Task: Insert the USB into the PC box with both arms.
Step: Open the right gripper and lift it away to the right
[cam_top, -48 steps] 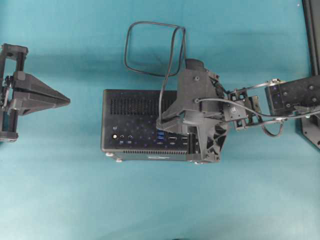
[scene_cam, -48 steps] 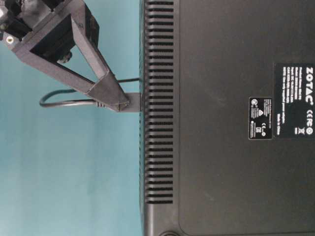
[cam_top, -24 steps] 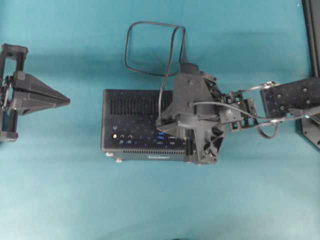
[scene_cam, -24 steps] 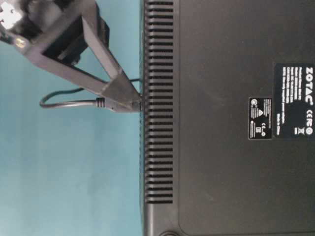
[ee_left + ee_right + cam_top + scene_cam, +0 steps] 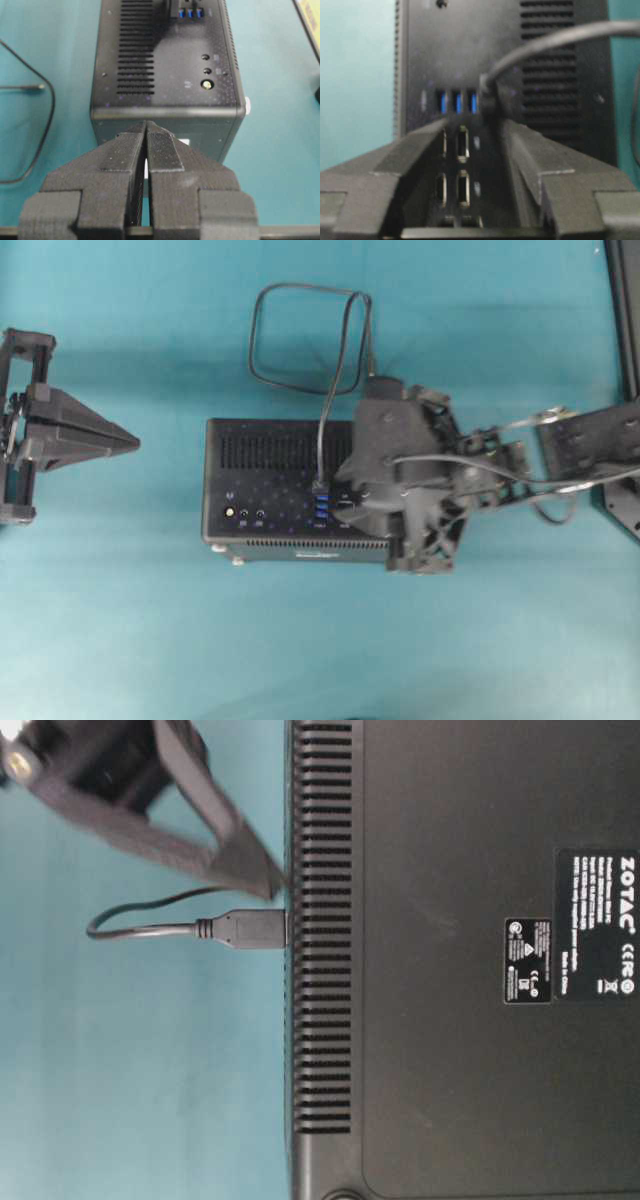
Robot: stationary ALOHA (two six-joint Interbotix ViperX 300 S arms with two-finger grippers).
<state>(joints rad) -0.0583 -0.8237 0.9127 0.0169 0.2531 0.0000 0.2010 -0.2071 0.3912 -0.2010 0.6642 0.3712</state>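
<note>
The PC box [image 5: 280, 490] sits mid-worktop [image 5: 150, 640]. The USB [image 5: 250, 929] plug is seated in its port face, cable looping toward the far edge. The right gripper [image 5: 472, 150] hovers over the ports, jaws parted and holding nothing. The left gripper [image 5: 146, 150] waits near the left edge, jaws pressed together, empty.

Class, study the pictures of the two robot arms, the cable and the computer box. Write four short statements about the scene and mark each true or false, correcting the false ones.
1. The cable's plug sits against the computer box. True.
2. The right gripper is clamped on the plug. False: its fingers stand apart, off the plug.
3. The left gripper is shut. True.
4. The left gripper holds the box. False: it is apart from it.
</note>
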